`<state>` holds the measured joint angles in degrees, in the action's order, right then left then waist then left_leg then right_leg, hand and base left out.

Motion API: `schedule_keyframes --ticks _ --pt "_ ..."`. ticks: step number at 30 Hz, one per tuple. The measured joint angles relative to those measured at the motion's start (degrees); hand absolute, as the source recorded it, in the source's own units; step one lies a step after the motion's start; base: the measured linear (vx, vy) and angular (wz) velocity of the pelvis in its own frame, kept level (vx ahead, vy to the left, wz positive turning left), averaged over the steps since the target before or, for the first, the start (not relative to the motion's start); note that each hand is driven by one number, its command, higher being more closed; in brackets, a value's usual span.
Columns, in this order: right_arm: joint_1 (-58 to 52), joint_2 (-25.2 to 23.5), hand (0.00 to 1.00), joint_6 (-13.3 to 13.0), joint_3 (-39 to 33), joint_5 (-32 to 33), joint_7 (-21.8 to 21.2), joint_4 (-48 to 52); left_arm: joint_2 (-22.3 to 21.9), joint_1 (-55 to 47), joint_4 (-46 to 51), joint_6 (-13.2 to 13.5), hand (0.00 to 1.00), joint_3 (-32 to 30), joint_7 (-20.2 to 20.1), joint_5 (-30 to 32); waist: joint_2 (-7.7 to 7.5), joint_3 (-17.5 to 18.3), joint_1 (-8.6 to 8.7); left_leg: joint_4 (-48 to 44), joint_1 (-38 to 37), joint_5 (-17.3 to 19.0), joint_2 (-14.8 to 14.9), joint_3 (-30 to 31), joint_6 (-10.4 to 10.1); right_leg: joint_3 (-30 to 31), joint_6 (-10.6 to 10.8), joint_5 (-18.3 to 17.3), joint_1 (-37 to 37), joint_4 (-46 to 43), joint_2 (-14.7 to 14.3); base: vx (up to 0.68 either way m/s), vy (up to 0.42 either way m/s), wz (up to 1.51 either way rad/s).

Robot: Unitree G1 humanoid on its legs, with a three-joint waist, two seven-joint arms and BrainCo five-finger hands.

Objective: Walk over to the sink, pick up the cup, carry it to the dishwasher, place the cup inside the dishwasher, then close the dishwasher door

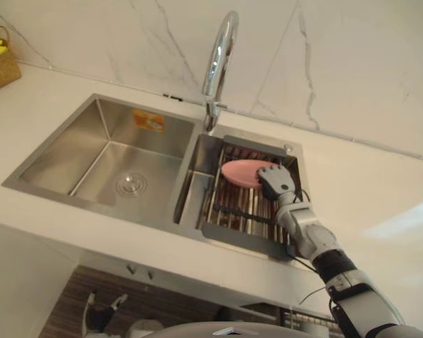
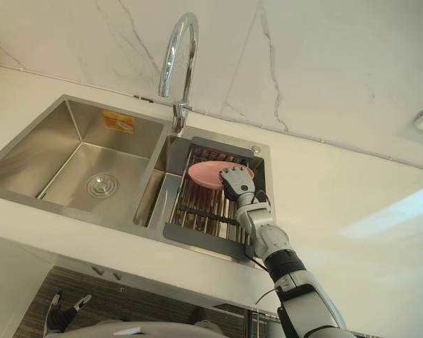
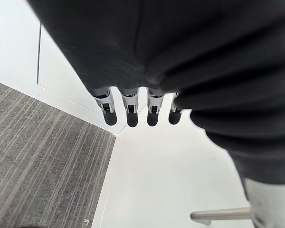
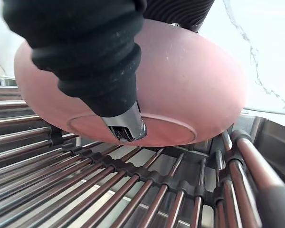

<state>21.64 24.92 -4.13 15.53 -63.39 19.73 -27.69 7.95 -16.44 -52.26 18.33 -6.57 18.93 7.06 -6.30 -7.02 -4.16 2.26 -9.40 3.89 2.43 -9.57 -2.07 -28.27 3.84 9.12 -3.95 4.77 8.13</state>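
One pink cup (image 1: pixel 241 172) lay tipped on the rack (image 1: pixel 229 215), at the rack's back edge toward its right corner, with its base ring turned to the wrist camera. Your right hand (image 1: pixel 273 182) was on it from the front, pressing the smooth wall just by that ring. The cup's far side was hidden, so you could not tell whether the hand had really closed round it.

That was the main worry. The wall was rounded and slick, and a half-made hold could have let the cup squirt out as you lifted. It could then have rolled along the bars or dropped off the rack's left edge into the sink (image 1: pixel 99 151). A push rather than a squeeze might also have jammed the cup against the sink's back wall or shifted the rack itself. The faucet (image 1: pixel 218 63) arched close above the rack's back left corner, so a lift that swung leftward risked knocking the cup against it.

Your left hand (image 3: pixel 128 111) hung slack and empty over the floor (image 3: pixel 38 156).
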Motion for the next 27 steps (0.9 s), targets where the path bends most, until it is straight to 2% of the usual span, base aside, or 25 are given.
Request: schedule_keyframes --ticks 16,20,22,23,24,25,26,27 --pt "-7.51 0.43 1.0 -3.6 -8.17 7.65 0.23 18.18 -0.02 -0.12 0.14 1.09 0.0 -0.18 1.72 0.03 0.64 -0.49 1.61 -1.17 -0.7 1.41 0.38 -2.11 -0.16 2.17 0.03 -0.03 0.0 -0.01 -0.44 0.0 0.005 -0.07" --pt "-13.61 0.48 1.0 -4.82 -14.41 10.42 0.13 26.69 -0.05 -0.52 0.67 1.58 0.0 -0.17 2.1 1.92 0.98 -0.35 2.38 -1.22 -0.8 1.57 0.33 -1.94 -0.1 2.27 0.22 -0.19 -0.05 -0.03 -0.48 0.02 0.008 -0.02" --pt "-14.41 0.51 1.0 -5.06 -15.55 11.73 0.26 27.25 -0.3 -1.53 1.45 1.77 0.0 -0.36 2.07 2.19 1.21 -0.45 2.29 -6.61 -0.27 4.49 0.83 -2.65 -0.12 5.19 0.18 -0.22 -0.01 -0.05 -1.15 0.04 0.018 -0.53" --pt "-14.0 0.53 1.0 -5.5 -15.43 11.89 0.26 27.26 -0.6 -2.29 1.54 1.94 0.0 -0.79 2.11 2.17 1.67 -0.66 1.58 -14.0 1.77 7.72 1.77 -3.32 -0.31 7.8 -0.01 -0.42 0.23 -0.29 -1.76 -0.06 0.018 -1.33" --pt "-12.79 0.75 1.0 -6.76 -14.99 12.17 0.32 27.27 -1.63 -3.16 1.52 2.2 0.0 -1.74 2.2 2.1 2.85 -0.91 0.66 -25.94 5.55 10.79 3.38 -1.07 -0.33 12.22 -0.37 -1.45 1.32 -1.58 -2.67 -0.11 0.039 -1.87" --pt "-11.4 2.02 1.0 -7.39 -13.94 12.36 0.37 27.68 -2.78 -4.0 1.5 2.26 0.0 -2.04 2.29 2.03 4.14 -1.05 0.69 -35.28 9.67 11.46 3.5 3.61 0.15 16.16 -0.51 -1.63 2.37 -2.76 -3.53 -0.13 0.066 -1.79" --pt "-11.25 3.19 1.0 -7.36 -13.8 12.37 0.39 28.51 -3.32 -4.25 1.5 2.35 0.0 -1.84 2.27 1.92 4.53 -1.29 0.66 -37.93 10.77 13.0 3.24 6.13 -0.21 17.7 -0.53 -1.36 3.22 -3.25 -4.02 -0.18 0.125 -1.68" --pt "-10.8 5.63 1.0 -7.02 -13.96 12.5 0.63 29.59 -4.46 -4.48 1.49 2.69 0.0 -1.63 2.16 1.48 7.09 -0.59 0.71 -37.46 11.27 15.54 2.87 10.25 -0.89 20.6 -0.25 -0.68 5.67 -4.29 -5.65 -0.21 0.194 -1.57"
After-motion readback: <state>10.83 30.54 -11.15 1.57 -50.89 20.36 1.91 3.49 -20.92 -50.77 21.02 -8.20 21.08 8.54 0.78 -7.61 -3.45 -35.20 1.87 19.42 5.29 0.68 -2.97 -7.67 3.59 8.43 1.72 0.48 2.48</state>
